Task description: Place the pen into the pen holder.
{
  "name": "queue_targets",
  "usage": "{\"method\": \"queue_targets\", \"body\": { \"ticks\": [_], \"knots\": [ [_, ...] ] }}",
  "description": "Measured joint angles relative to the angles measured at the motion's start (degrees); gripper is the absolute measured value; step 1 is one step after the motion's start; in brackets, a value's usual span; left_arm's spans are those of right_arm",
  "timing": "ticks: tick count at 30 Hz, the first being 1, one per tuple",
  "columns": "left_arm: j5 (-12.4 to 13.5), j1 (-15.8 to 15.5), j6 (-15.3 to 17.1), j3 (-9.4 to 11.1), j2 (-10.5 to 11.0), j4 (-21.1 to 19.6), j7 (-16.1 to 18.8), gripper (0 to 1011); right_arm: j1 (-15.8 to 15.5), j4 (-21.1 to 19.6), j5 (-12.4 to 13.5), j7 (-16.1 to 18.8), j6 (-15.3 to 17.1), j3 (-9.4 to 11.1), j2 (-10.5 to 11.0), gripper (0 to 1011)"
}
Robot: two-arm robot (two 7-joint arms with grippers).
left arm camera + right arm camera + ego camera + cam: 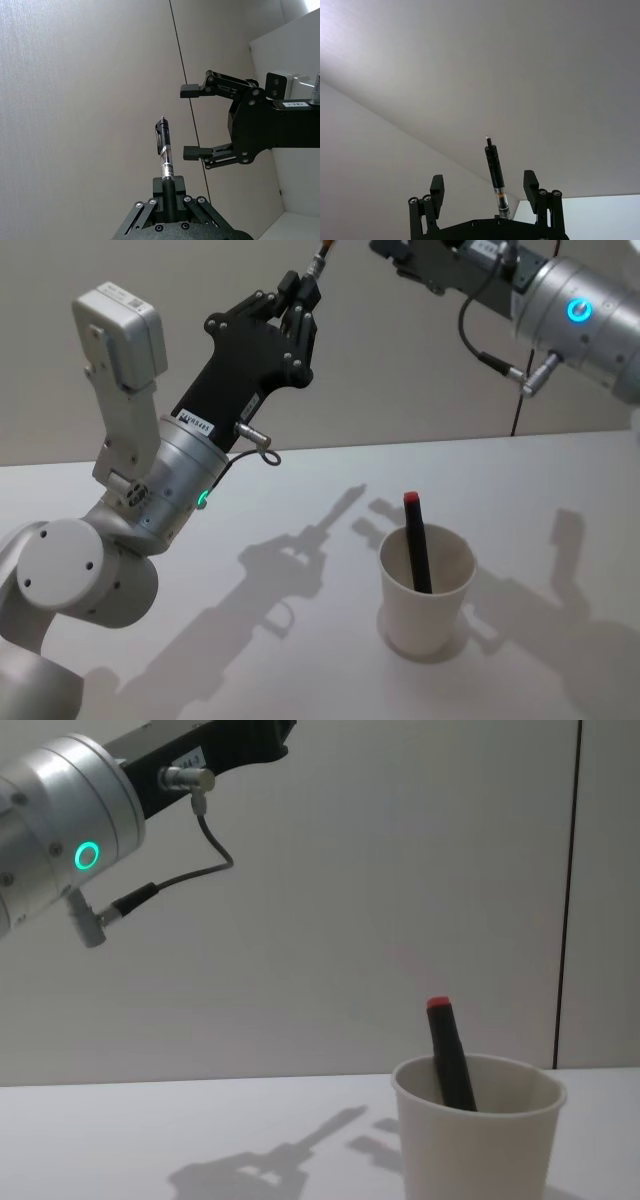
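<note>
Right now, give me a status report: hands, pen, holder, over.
Left hand shut on the pen, raised above the table. Right hand open, empty, close beside it. Pen holder upright, red-capped pen already inside; path looks clear.

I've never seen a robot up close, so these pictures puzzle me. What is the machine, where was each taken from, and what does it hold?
It is a robot with two arms ending in jaws. One picture looks down from its head, one across from its chest, one comes from each wrist. The raised left arm grips a clear-barrelled pen in shut jaws. The right arm, raised opposite, has open jaws. On the white table stands a paper cup with a red-tipped pen in it.
</note>
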Motion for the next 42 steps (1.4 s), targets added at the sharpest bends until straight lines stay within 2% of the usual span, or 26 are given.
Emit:
{"method": "queue_targets", "body": {
  "ticks": [12,22,42],
  "knots": [
    [0.0,0.0,0.0,0.0,0.0,0.0,0.0,130,2.9,2.4,-0.6,-0.7,1.4,-1.9,-1.2,1002],
    [0.0,0.0,0.0,0.0,0.0,0.0,0.0,130,4.0,3.7,-1.5,-1.2,1.5,-3.2,-1.7,1002],
    [0.0,0.0,0.0,0.0,0.0,0.0,0.0,130,5.2,4.9,-3.7,-1.2,-0.8,-5.1,-1.6,1001]
  ]
}}
